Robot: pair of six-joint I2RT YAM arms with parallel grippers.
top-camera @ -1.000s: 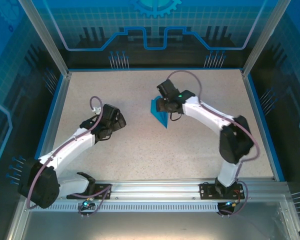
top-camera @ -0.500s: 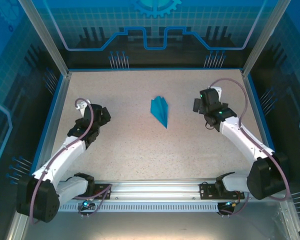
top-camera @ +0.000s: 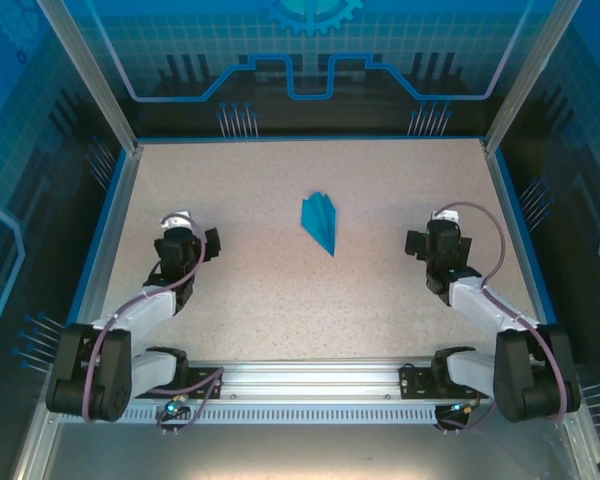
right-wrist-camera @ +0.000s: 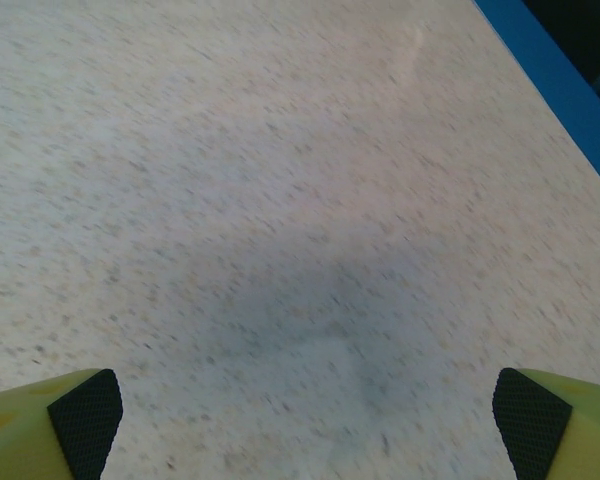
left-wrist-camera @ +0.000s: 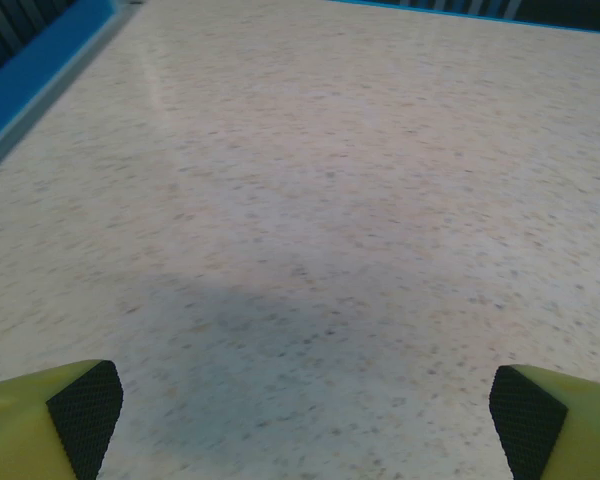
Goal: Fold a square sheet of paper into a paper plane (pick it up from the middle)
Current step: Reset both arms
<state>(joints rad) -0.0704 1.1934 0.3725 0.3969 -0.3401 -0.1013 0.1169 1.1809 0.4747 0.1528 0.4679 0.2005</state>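
At the left of the speckled surface, the left pincer is held low, well apart from the paper. Its jaws are spread wide: in the left wrist view the black pads stand at the two lower corners, with bare surface seen between them. The paper plane, a bright blue pointed dart, is laid flat near the middle of the surface, its tip turned toward the near edge, apart from both arms. At the right, the right pincer is likewise spread wide, nothing being gripped between its pads; the blue border is seen nearby.
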